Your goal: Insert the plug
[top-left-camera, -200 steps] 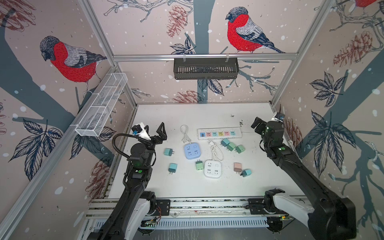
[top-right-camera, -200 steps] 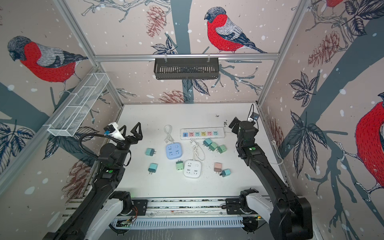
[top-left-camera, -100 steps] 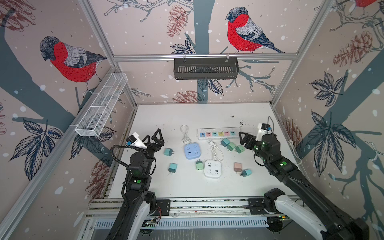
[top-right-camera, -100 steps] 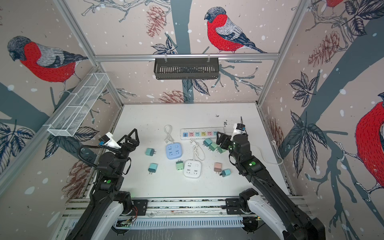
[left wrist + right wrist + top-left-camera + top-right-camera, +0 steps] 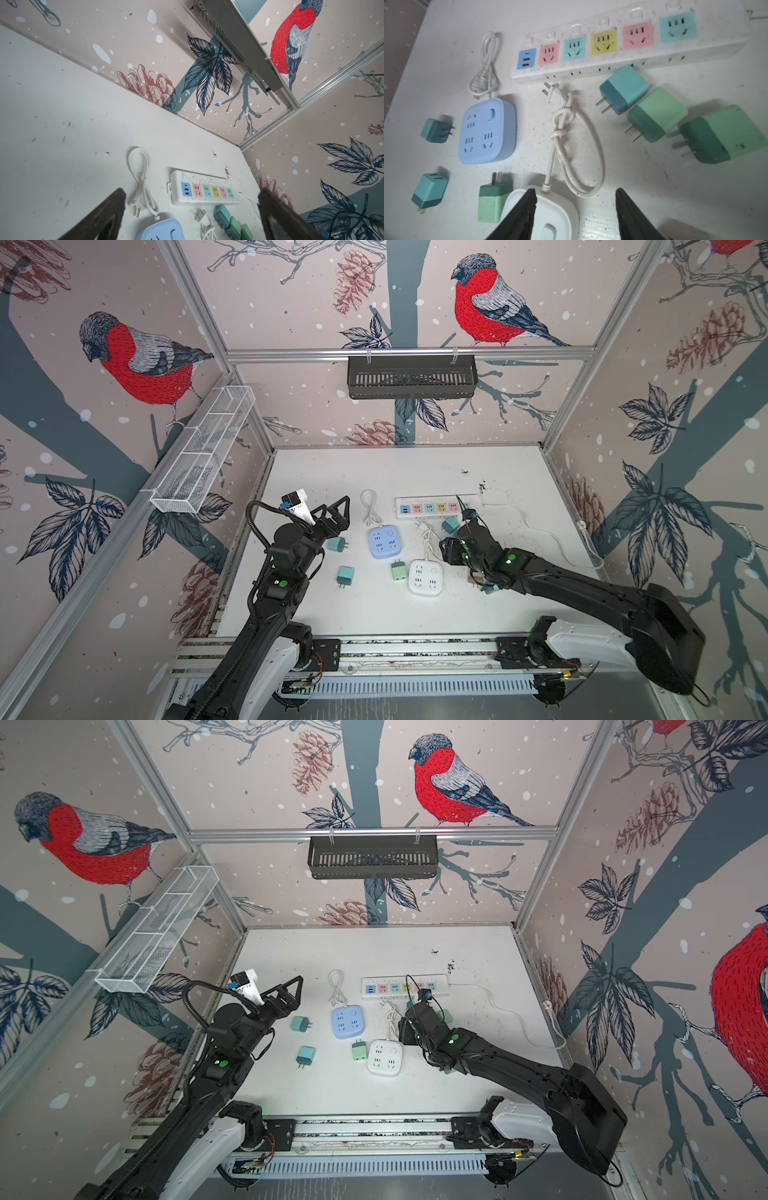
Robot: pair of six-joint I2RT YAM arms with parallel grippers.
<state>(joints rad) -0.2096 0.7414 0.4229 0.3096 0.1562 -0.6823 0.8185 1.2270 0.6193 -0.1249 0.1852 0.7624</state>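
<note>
A long white power strip (image 5: 623,41) with coloured sockets lies at mid-table, seen in both top views (image 5: 438,508) (image 5: 405,988). Just in front of it lie a white corded plug (image 5: 553,95), a teal adapter plug (image 5: 623,89) and two green ones (image 5: 656,114). My right gripper (image 5: 575,193) hangs low over the right edge of the white socket cube (image 5: 548,216), its jaws apart with nothing between them; in a top view it (image 5: 451,553) stands beside that cube (image 5: 424,577). My left gripper (image 5: 192,192) is raised at the left (image 5: 338,516), wide open and empty.
A blue socket cube (image 5: 486,131) with a looped cord sits left of centre. Two teal adapters (image 5: 436,131) (image 5: 429,191) and a green one (image 5: 492,201) lie near it. The strip's cable (image 5: 552,537) runs toward the right wall. A wire basket (image 5: 203,452) hangs on the left wall.
My right arm has swung in from the far right to the middle and dropped over the white cube, its jaws narrowing. The left gripper has shifted only slightly and stays open.
</note>
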